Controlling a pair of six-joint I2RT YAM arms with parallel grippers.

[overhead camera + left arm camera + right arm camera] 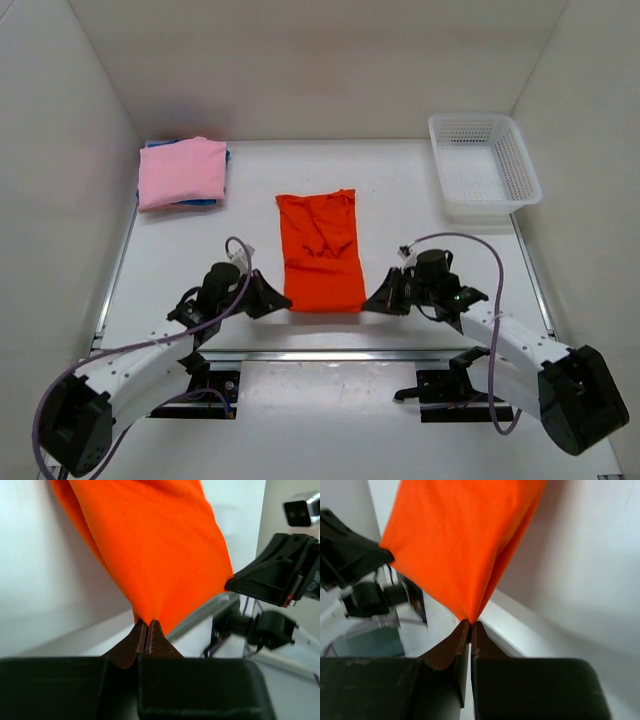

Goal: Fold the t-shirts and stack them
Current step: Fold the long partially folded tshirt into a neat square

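- Orange-red t-shirt [320,250] lies folded in the middle of the surface [400,190].
- Left gripper [281,300] pinches its near left corner.
- Right gripper [369,300] pinches its near right corner.
- Pink t-shirt [180,172] rests on the blue t-shirt [205,203], far left.

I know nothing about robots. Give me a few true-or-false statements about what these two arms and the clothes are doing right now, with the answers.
1. Both arms are pinching the orange t-shirt at its near corners. True: the left gripper and the right gripper each clamp a corner.
2. The pink t-shirt lies inside the basket. False: it lies folded on the blue t-shirt at the far left of the table.
3. The left gripper hangs open above the cloth. False: its jaws are shut on the orange cloth.
4. The basket stands at the far right of the table. True.
5. The orange t-shirt is crumpled in a ball. False: it is a long folded strip with its near end lifted.
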